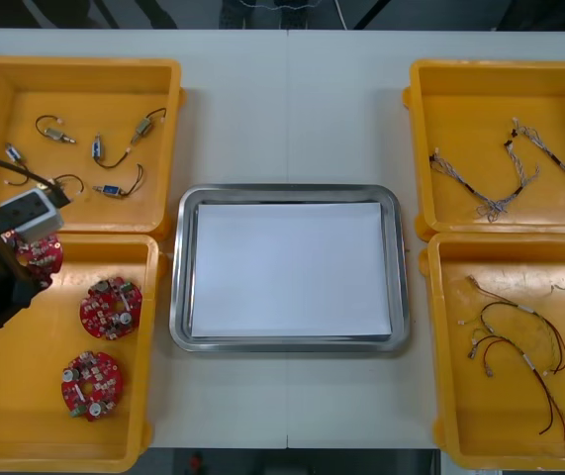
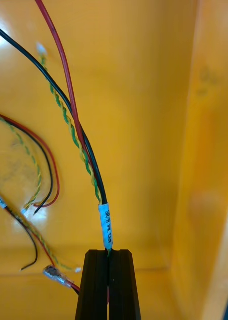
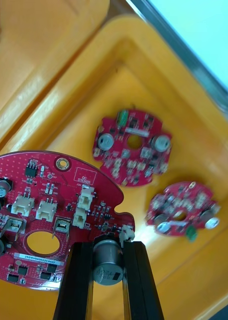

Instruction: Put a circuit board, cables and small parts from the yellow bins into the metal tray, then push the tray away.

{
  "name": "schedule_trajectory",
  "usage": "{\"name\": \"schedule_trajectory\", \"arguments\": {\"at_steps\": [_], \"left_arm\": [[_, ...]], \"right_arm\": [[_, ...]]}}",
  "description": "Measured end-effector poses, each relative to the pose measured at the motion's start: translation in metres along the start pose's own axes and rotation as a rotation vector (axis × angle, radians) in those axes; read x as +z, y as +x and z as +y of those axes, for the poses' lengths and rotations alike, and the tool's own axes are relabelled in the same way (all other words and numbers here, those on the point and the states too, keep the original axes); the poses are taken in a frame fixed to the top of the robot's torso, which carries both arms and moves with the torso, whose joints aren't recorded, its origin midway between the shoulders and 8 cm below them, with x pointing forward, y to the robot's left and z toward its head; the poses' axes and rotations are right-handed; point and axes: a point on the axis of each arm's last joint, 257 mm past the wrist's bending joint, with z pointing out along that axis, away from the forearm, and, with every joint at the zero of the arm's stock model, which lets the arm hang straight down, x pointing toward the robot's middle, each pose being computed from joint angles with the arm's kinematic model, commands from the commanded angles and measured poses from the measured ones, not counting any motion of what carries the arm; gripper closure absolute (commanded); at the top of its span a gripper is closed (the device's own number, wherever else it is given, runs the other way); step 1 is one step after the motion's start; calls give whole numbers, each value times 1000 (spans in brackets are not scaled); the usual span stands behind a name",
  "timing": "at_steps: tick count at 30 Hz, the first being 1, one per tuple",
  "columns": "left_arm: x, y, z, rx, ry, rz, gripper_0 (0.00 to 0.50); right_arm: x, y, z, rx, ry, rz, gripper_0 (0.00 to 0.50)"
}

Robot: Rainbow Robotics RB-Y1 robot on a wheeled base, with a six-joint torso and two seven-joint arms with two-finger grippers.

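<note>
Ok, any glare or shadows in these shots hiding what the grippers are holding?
Not really. Front view: the metal tray rim gleams, its white inside evenly lit. Right wrist view: bright patches on the yellow bin floor, none on the cable where the right gripper grips it. Left wrist view: the left gripper pinches a circuit board, evenly lit, no harsh glare.

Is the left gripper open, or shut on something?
Shut on a circuit board: the left gripper has its fingers pressed against a grey cylinder at the board's edge.
</note>
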Motion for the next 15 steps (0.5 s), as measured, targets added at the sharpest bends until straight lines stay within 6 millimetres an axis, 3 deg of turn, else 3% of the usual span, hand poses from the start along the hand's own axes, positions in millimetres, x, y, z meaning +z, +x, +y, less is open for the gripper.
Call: {"name": "schedule_trajectory", "arguments": {"at_steps": [4,12,15], "left_arm": [[3,-24,-17,-84,27,-13,500],[10,-68,-52,71,28,-35,500],[13,-83,-64,95,29,-43,500]], "right_arm": [[-23,-8,4,-31,11,-10,500],[-64,-6,23,-107,-1,34,500],[-77,-14,32,-133,-20,21,500]]}}
